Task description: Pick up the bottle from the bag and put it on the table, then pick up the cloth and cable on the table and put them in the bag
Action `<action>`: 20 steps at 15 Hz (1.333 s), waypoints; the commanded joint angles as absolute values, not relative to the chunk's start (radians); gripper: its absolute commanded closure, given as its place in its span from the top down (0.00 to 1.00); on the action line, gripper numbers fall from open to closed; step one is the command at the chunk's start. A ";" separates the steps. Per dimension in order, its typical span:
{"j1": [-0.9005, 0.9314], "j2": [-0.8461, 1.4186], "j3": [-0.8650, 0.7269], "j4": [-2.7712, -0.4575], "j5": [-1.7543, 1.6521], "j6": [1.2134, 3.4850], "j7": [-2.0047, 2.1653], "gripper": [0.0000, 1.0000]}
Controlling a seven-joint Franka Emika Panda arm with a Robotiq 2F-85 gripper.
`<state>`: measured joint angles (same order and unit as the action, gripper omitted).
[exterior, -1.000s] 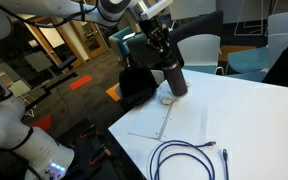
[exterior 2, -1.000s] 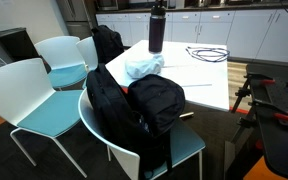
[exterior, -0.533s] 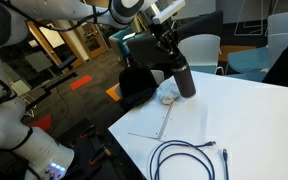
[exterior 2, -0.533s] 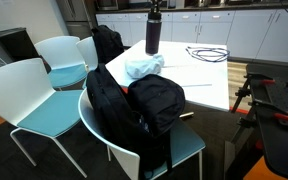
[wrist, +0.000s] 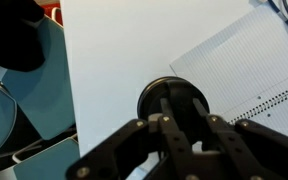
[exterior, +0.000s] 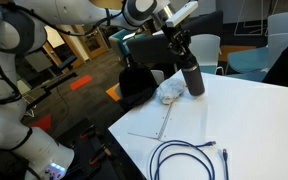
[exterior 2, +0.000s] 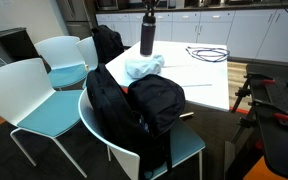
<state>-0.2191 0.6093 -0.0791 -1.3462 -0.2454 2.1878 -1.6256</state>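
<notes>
My gripper (exterior: 181,48) is shut on the neck of a dark bottle (exterior: 193,78), which hangs upright just above the white table (exterior: 254,120). It also shows in an exterior view (exterior 2: 147,36) and, from above, in the wrist view (wrist: 171,100) between my fingers (wrist: 174,112). A white cloth (exterior: 168,94) lies crumpled on the table beside the bottle, also seen in an exterior view (exterior 2: 144,66). A blue cable (exterior: 184,158) lies coiled near the table's front; it shows dark in an exterior view (exterior 2: 207,53). The black bag (exterior 2: 139,105) sits on a chair by the table edge.
A spiral notebook (exterior: 169,118) lies on the table between cloth and cable, also in the wrist view (wrist: 246,62). Teal chairs (exterior 2: 44,92) stand around the table. A second dark bag (exterior 2: 107,43) sits on a farther chair.
My gripper has carried the bottle a little sideways, away from the bag. Cloth, cable and notebook have not moved.
</notes>
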 commanded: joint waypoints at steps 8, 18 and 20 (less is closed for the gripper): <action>-0.246 0.762 -0.044 -1.126 -0.186 2.105 -1.680 0.06; -0.239 0.727 -0.056 -1.062 -0.202 2.008 -1.675 0.99; -0.238 0.717 -0.056 -1.059 -0.203 2.003 -1.676 1.00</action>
<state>-0.2383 0.7450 -0.0567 -1.0679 -0.2064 2.0482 -1.6487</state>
